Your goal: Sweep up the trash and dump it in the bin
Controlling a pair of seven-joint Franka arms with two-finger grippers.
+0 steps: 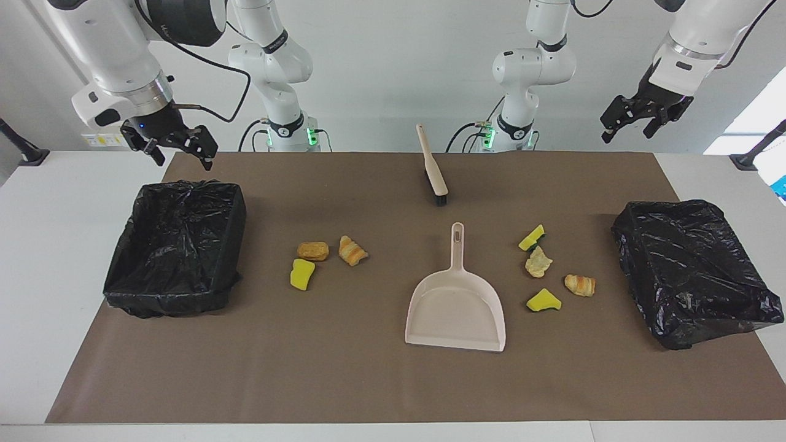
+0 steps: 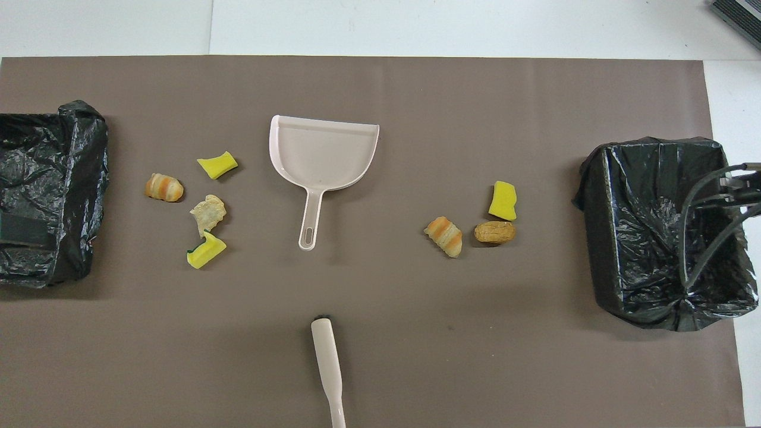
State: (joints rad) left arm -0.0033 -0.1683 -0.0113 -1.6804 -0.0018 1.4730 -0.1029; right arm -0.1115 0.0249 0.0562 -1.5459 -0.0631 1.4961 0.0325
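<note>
On the brown mat, trash (image 1: 314,251) lies well below both raised, spread end effectors: left (image 1: 638,123), right (image 1: 178,144).

I see bare mat between the brush (image 1: 431,164) and the dustpan (image 1: 455,304); trash (image 1: 540,266) flanks the dustpan, and a bin (image 1: 175,245) blocks each counter end.

bin (image 2: 41,190) cut off at edge, brush (image 2: 328,368) handle end cropped
</note>
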